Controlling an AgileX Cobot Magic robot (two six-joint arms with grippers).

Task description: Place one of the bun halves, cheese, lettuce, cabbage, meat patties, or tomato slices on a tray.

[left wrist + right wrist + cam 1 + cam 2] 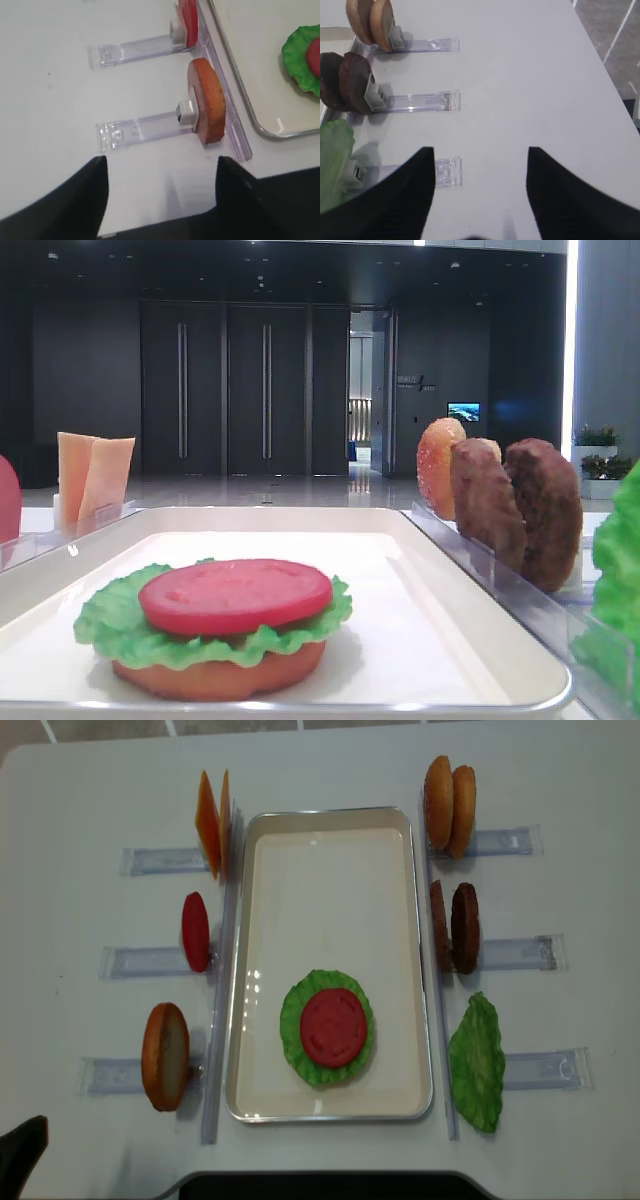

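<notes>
On the white tray (330, 840) lies a stack: a bun half (220, 675), ruffled lettuce (292, 1020) and a tomato slice (333, 1026) on top. Left of the tray, cheese (213, 824), another tomato slice (196, 931) and a bun half (207, 100) stand on edge in holders. To its right stand two bun halves (449, 805), the meat patties (455, 927) and a lettuce leaf (477, 1060). Cabbage is out of view. My left gripper (161, 159) hovers open over bare table near the left bun half. My right gripper (480, 149) is open beside the lettuce's holder, holding nothing.
Clear plastic holders (540, 1068) stick out sideways from both long sides of the tray. The white table's front edge (320, 1178) meets a dark base. Grey floor (620, 45) lies beyond the right edge.
</notes>
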